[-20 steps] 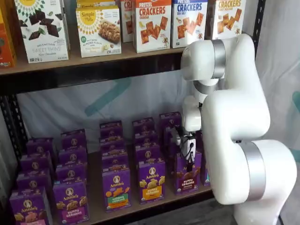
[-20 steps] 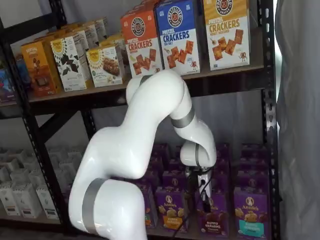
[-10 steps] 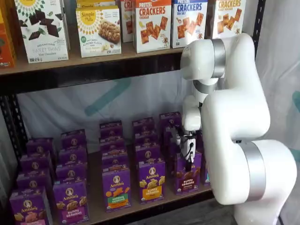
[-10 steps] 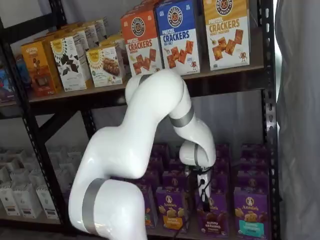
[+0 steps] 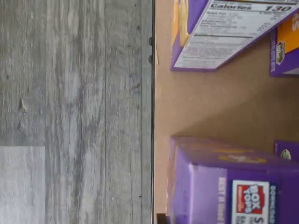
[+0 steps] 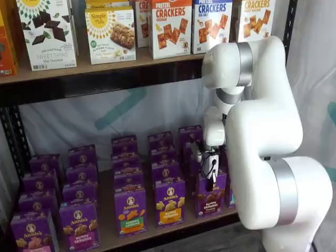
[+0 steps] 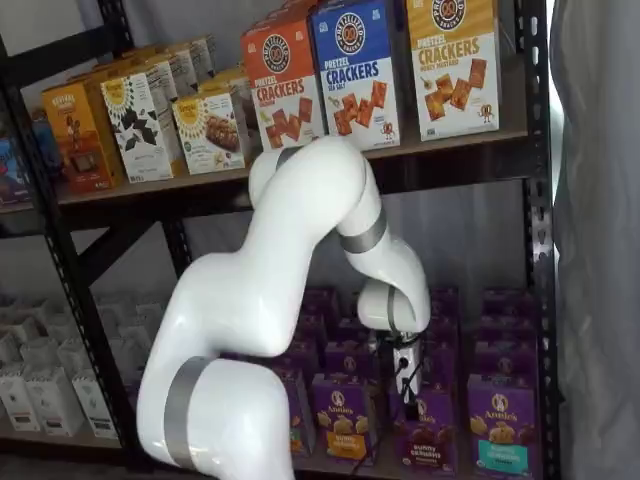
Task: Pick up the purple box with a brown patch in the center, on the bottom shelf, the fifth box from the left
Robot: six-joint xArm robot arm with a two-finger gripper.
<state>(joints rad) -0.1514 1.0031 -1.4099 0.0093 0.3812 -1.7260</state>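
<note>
The white arm reached into the bottom shelf, gripper down at the purple box in the front row — grip couldn't be told, fingers mostly hidden. Box sat unlifted on the board; lift left to do. Labels: "Annie's", "bunny grahams"; wrist view — "Box Tops", "Calories 130".

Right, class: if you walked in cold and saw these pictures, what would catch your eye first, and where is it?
The big white robot arm fills the foreground in both shelf views, bending down to the bottom shelf. Its gripper sits at the top of the purple box in the front row of purple cartons. Above, bright cracker boxes line the upper board.
</note>
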